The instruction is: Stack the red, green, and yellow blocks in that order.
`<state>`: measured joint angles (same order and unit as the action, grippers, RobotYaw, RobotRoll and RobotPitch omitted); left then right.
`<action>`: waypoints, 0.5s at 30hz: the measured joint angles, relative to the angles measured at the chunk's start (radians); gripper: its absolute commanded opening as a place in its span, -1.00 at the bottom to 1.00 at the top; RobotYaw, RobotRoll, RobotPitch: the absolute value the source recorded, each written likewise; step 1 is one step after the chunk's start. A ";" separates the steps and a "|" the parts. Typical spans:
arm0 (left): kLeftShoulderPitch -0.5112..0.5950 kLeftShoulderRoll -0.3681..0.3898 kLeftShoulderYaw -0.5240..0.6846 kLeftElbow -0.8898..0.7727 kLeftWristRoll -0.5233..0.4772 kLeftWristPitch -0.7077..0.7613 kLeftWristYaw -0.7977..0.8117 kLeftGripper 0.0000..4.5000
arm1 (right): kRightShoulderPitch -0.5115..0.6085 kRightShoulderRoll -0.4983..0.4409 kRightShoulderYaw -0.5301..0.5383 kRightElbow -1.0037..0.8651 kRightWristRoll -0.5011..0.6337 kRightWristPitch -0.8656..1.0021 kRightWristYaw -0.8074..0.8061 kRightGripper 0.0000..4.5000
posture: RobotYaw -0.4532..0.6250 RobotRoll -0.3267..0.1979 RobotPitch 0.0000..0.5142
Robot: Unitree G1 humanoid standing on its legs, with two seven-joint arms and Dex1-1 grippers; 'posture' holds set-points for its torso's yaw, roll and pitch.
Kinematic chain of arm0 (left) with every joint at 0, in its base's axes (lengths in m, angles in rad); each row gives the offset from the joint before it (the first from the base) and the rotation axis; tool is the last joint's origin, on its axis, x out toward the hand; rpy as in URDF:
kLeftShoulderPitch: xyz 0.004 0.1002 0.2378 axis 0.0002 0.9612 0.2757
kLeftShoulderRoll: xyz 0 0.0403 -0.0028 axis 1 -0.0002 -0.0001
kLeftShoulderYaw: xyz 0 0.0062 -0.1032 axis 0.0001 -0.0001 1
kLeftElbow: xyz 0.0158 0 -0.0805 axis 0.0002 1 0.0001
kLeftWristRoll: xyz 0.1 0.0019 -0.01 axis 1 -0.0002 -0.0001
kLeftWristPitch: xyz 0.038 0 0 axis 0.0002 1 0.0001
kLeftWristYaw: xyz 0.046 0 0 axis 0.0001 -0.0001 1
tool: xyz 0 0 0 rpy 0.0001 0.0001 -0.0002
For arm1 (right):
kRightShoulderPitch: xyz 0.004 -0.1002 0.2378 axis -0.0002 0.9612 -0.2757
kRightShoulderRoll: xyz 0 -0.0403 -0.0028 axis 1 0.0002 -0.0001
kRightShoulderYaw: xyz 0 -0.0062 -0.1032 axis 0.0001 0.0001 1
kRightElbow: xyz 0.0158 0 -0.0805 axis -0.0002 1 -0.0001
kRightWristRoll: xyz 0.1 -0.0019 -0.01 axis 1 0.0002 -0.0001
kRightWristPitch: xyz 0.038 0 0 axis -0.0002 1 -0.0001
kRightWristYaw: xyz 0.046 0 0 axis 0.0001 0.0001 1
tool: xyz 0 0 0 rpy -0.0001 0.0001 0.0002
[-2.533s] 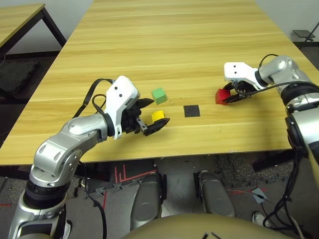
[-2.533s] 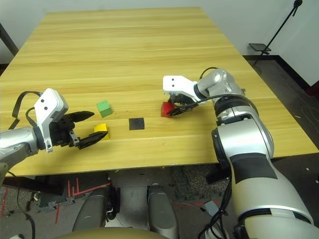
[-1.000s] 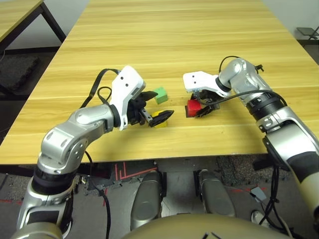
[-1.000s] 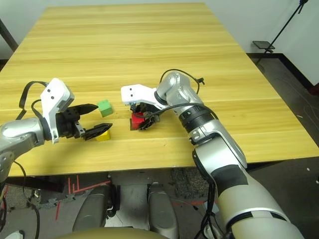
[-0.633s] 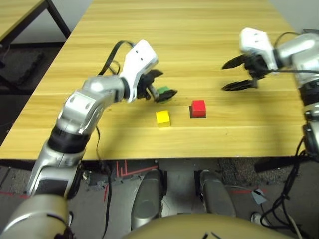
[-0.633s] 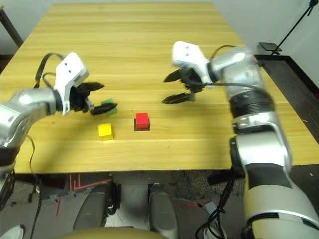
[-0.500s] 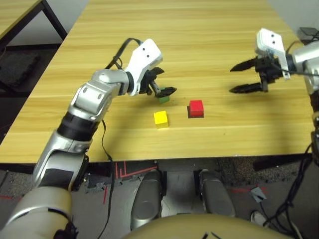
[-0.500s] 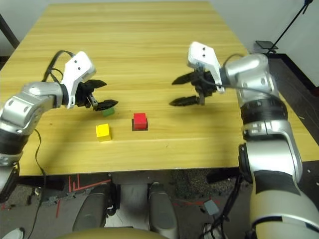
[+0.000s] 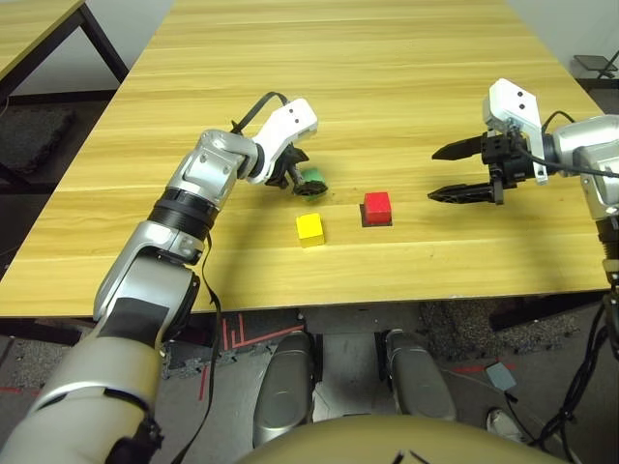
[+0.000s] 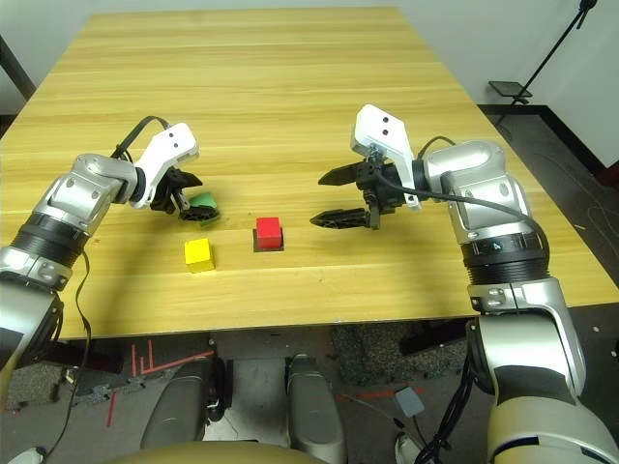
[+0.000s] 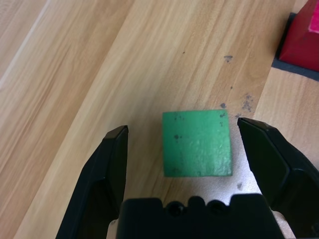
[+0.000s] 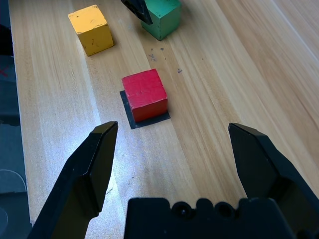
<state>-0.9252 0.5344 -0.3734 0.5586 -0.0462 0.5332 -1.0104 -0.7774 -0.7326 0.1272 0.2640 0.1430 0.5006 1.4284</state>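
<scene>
I see the red block (image 9: 377, 206) at centre frame in the left eye view, seated on the black square patch (image 12: 130, 121) (the patch edge shows around its base). The yellow block (image 9: 309, 228) sits just left of it and slightly lower in the frame, apart from it, flat on the table (image 9: 387, 77).

The green block (image 11: 198, 143) lies straight up from the yellow one, on the table. My left gripper (image 9: 306, 182) is down over it with its jaws spread wide — in the left wrist view one finger stands on each side of the cube, with a gap on both sides, so nothing is gripped.

My right gripper (image 9: 462, 172) hangs at the right of the frame, well apart from the red block, fingers fully spread and empty — pointing back toward the blocks.
</scene>
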 measured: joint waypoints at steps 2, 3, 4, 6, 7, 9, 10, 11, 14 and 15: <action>0.005 -0.001 0.001 0.000 0.006 0.000 -0.001 1.00 | 0.000 0.000 0.000 0.000 0.001 0.000 -0.002 0.99 | 0.24 -0.13 -0.77; 0.012 -0.002 0.002 0.000 0.010 0.001 -0.001 0.92 | 0.000 0.000 0.000 0.000 0.002 0.000 -0.004 1.00 | 0.24 -0.14 -0.79; 0.023 -0.003 0.004 0.000 0.013 0.001 -0.001 0.82 | 0.000 0.000 0.000 0.000 0.003 0.000 -0.005 1.00 | 0.24 -0.14 -0.79; 0.045 -0.010 0.004 0.001 0.017 0.004 -0.002 0.57 | 0.000 0.000 0.000 0.000 0.004 0.000 -0.006 1.00 | 0.23 -0.14 -0.79; 0.050 -0.015 0.004 0.001 0.018 0.007 -0.004 0.43 | 0.000 0.000 0.001 0.000 0.005 -0.001 -0.006 1.00 | 0.23 -0.14 -0.80; 0.059 -0.022 0.004 0.001 0.020 0.012 -0.010 0.12 | 0.000 0.000 0.002 0.001 0.010 -0.002 -0.007 1.00 | 0.23 -0.14 -0.80; 0.060 -0.025 0.004 0.001 0.021 0.018 -0.012 -0.04 | 0.000 0.000 0.002 0.001 0.012 -0.002 -0.009 1.00 | 0.23 -0.14 -0.80; 0.060 -0.031 0.006 0.001 0.021 0.030 -0.018 -0.09 | 0.000 0.001 0.002 0.001 0.017 -0.002 -0.012 1.00 | 0.23 -0.13 -0.79; 0.058 -0.049 0.009 0.003 0.020 0.046 -0.036 -0.08 | 0.000 0.001 0.002 0.001 0.020 -0.003 -0.020 1.00 | 0.23 -0.13 -0.79; 0.056 -0.054 0.009 0.003 0.020 0.049 -0.042 -0.08 | 0.000 0.000 0.002 0.001 0.021 -0.004 -0.023 1.00 | 0.23 -0.13 -0.79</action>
<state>-0.8690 0.4800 -0.3647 0.5612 -0.0266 0.5826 -1.0529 -0.7774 -0.7324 0.1288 0.2653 0.1641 0.4967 1.4051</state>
